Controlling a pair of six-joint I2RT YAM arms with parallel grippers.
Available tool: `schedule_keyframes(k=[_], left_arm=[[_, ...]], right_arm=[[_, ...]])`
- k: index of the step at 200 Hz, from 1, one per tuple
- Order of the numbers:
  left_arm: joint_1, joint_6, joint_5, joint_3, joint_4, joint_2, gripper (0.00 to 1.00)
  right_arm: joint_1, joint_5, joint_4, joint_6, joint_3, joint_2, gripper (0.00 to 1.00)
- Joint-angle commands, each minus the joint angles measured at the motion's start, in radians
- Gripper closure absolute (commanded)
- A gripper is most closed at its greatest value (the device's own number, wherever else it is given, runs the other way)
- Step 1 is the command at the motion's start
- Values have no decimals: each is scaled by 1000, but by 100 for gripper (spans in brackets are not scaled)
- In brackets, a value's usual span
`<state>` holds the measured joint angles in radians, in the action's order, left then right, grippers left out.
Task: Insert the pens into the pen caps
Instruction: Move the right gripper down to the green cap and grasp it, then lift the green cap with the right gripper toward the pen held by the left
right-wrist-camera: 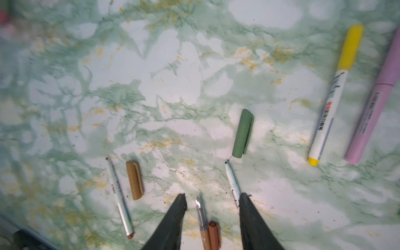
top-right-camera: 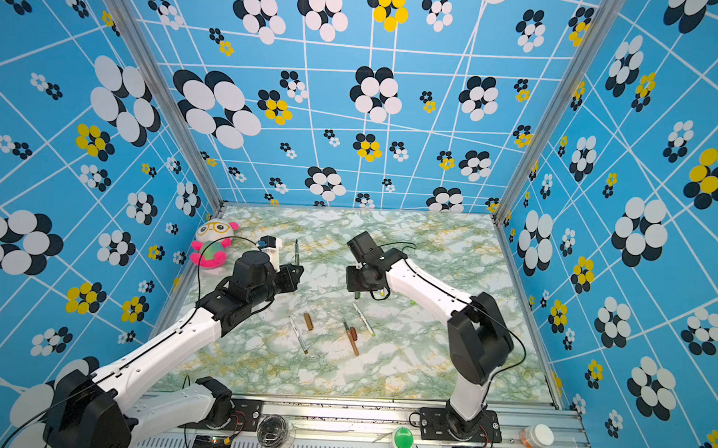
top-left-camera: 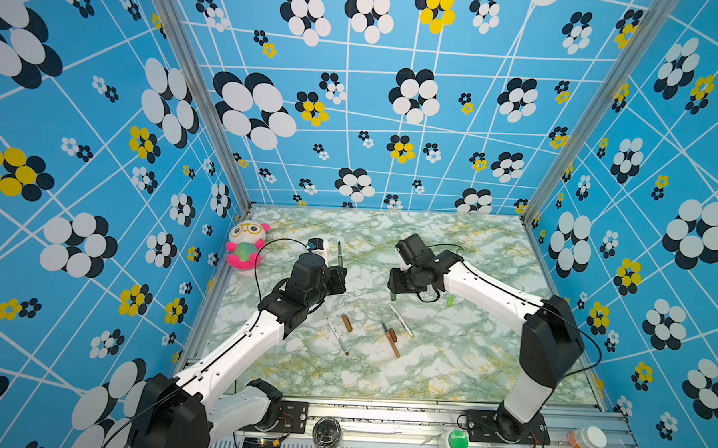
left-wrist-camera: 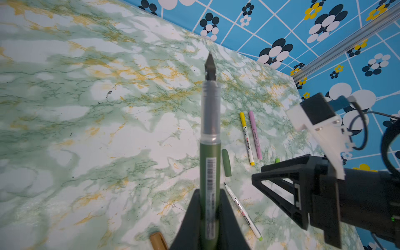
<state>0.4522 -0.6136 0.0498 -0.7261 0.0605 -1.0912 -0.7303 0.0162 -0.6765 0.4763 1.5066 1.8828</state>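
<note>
Gripping the dark green pen (left-wrist-camera: 210, 151), our left gripper (left-wrist-camera: 209, 194) is clamped tight. Our right gripper (right-wrist-camera: 213, 197) hangs with jaws parted, empty, near the green cap (right-wrist-camera: 242, 134).

The blurred pink pen (right-wrist-camera: 368, 112) runs off the picture's edge.

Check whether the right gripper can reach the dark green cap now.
Probably yes: the right gripper stands open and empty, and the dark green cap lies uncovered just ahead; only a white pen's tip lies near it.
</note>
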Motion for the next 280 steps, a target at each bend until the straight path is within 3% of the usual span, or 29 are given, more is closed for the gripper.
schedule_keyframes(k=[1,80,204,280], left_arm=[[-16,-23,-25,43,-3,38,100],[-54,-32,-11,114,-14,108,100],[-67,-36,20,95,-29,82,100],[-69,-41,38,70,-32,57,100]], right_arm=[[-31,116,-166,-62,145,106,58],[-41,230,-265,-96,314,348,64],[-23,239,-236,-97,312,415,74],[14,183,-192,-79,277,411,81]])
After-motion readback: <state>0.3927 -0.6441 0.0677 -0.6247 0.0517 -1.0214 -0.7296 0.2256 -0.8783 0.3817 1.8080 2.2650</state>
